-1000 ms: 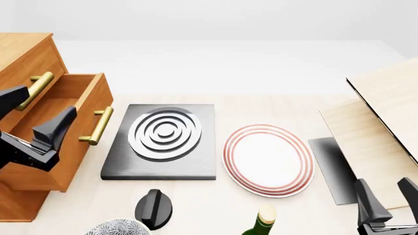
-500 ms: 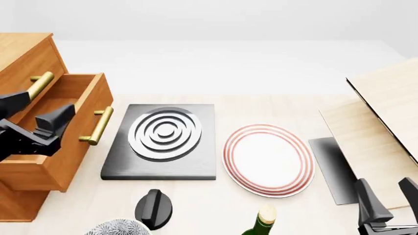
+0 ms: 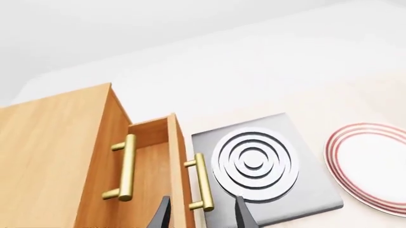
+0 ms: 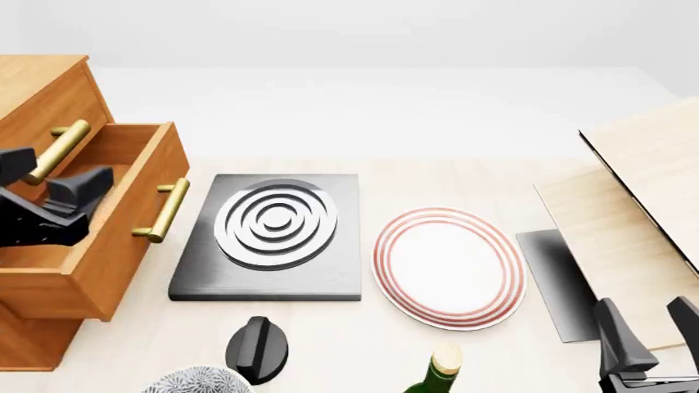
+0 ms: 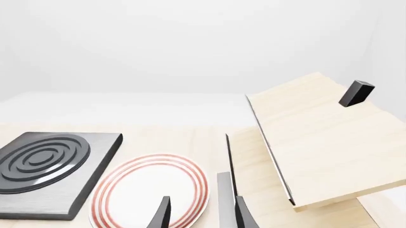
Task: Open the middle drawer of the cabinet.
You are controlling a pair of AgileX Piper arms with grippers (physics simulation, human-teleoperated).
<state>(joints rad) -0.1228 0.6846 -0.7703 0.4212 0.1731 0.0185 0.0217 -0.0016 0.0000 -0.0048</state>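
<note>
The orange-brown cabinet [image 4: 44, 86] stands at the table's left edge. Its middle drawer [image 4: 137, 250] is pulled out toward the stove plate, and its brass handle [image 4: 167, 210] is free. My left gripper [image 4: 49, 182] hovers open over the drawer's open box, left of the drawer front, holding nothing. In the left wrist view the cabinet [image 3: 57, 156] and the drawer's handle [image 3: 201, 183] lie ahead of the left gripper [image 3: 201, 217], with its fingers apart. My right gripper [image 4: 653, 332] rests open at the front right, and the right gripper [image 5: 201, 213] is empty.
A dark square stove plate [image 4: 271, 237] with rings lies beside the drawer, and a red-rimmed white plate [image 4: 448, 266] to its right. A pale wood board structure [image 4: 644, 196] fills the right side. A black knob [image 4: 259, 348], a green bottle [image 4: 443, 370] and a patterned bowl [image 4: 196, 381] sit along the front edge.
My left gripper has lifted and drawn back to the left, away from the drawer handle. The drawer stays out by the same amount. The right arm has not moved.
</note>
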